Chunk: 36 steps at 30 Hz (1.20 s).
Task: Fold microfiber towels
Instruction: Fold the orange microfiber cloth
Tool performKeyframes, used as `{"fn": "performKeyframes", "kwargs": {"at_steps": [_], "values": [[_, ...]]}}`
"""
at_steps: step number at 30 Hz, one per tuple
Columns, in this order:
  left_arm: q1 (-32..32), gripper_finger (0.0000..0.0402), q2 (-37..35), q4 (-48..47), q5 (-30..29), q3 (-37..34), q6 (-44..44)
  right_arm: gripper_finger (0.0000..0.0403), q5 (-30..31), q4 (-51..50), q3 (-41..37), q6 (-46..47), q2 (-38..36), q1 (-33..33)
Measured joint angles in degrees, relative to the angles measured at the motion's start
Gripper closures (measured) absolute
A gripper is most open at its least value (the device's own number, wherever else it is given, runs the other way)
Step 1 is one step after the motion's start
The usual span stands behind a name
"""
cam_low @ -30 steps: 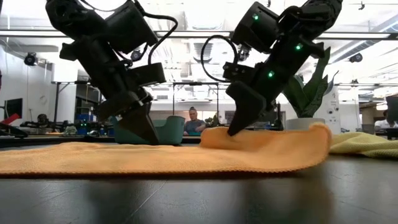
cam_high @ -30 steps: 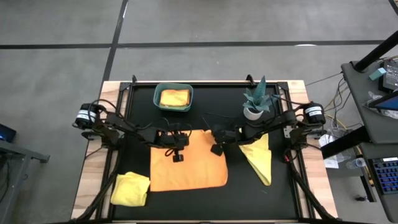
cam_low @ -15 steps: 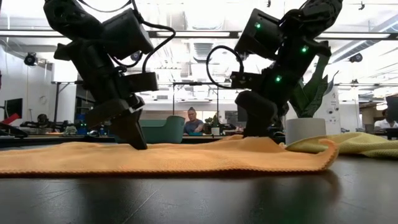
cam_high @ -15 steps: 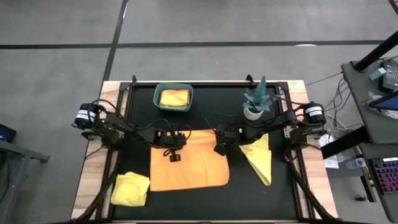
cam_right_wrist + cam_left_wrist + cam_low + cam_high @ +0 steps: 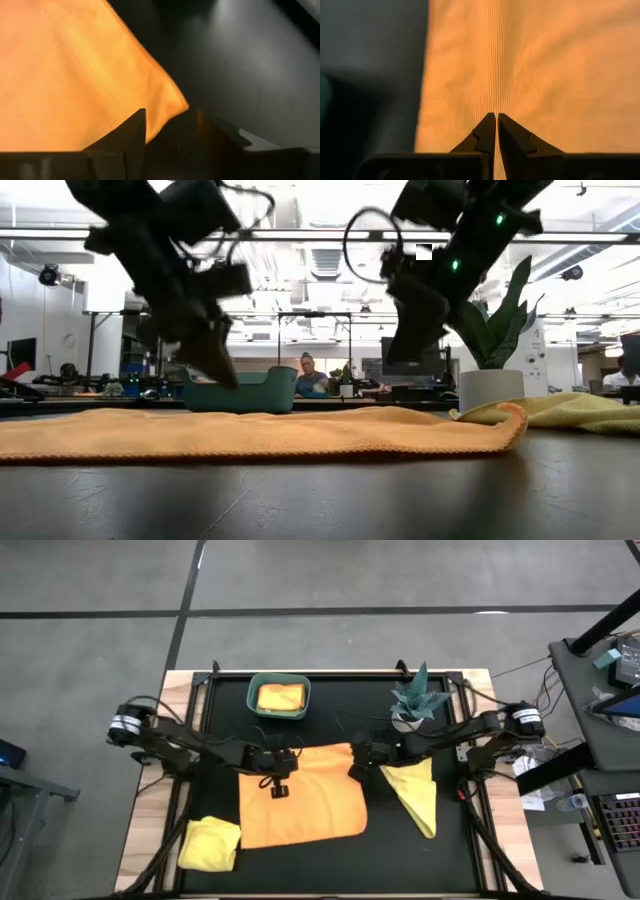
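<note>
Now, near left: crumpled yellow towel (image 5: pixel 209 843), soft, limp; mid table: orange towel (image 5: pixel 303 793) spread flat, thin, floppy, so you pinch corners. Left gripper (image 5: pixel 279 787) above it, fingers together, empty. Right gripper (image 5: pixel 357 758) at its far right corner, fingers apart. Far: teal bin (image 5: pixel 279 698)

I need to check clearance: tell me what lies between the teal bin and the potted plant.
Nothing: in the high view the stretch between the teal bin and the potted plant is bare black table.
</note>
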Motion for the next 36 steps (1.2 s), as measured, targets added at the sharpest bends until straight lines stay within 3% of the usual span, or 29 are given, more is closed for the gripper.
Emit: {"fn": "performKeyframes", "kwargs": {"at_steps": [6, 11, 17, 25, 36], "values": [[0.0, 0.0396, -7.9, -6.7, 1.6, -0.5, -0.3, 0.0256, -0.5, 3.8, -0.1, -3.1, -1.7, 0.0], [-0.1, 0.0396, -12.1, -10.4, 5.8, -3.4, -1.2, 0.0316, -4.7, 11.5, -0.2, -6.8, 3.7, 0.0], [-0.1, 0.0396, -13.6, -11.7, 8.3, -8.4, -4.5, 0.0388, -4.9, 16.4, 0.4, -9.5, 10.5, -0.7], [0.0, 0.0396, -12.9, -11.2, 8.0, -12.2, -5.0, 0.0393, -4.9, 16.4, 1.9, -9.4, 15.7, -3.3], [1.1, 0.0396, -10.3, -8.7, 0.6, -13.5, -4.2, 0.0394, -4.3, 12.4, 1.9, -8.9, 16.1, -4.5]]}}
